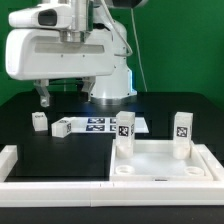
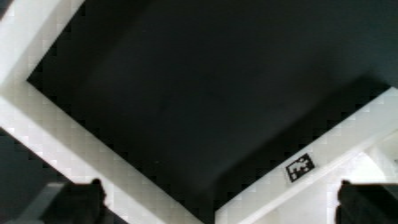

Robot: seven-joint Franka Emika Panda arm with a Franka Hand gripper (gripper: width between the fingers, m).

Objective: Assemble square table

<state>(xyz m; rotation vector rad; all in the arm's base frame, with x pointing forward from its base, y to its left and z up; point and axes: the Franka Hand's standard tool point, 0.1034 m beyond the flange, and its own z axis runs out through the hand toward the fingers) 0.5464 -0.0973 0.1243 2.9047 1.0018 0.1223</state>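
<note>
As the gripper (image 1: 42, 98) hangs: fingers spread wide with nothing in them, beside the square table top (image 1: 165, 165), toward the exterior view's left of it.
Table top: lying flat, rim up, its near edge right by the border rail (image 1: 12, 160); I can't tell whether they touch.
Standing legs: two are up! First leg (image 1: 125, 134) stands at the top's far corner on the exterior view's left, second leg (image 1: 182, 134) at the other far corner. How firmly they're seated, I can't tell.
Loose legs: two lying legs (image 1: 62, 127), both behind the top and well apart from it.
Marker board (image 1: 100, 122): flat, just behind the top.
Risk one: a lying leg gets grabbed off-centre, swings in the fingers and meets its hole crooked.
Risk two: a low carry over the top clips a standing leg and knocks it askew.
Risk three: twisting a leg in drags the top along if nothing braces it.
</note>
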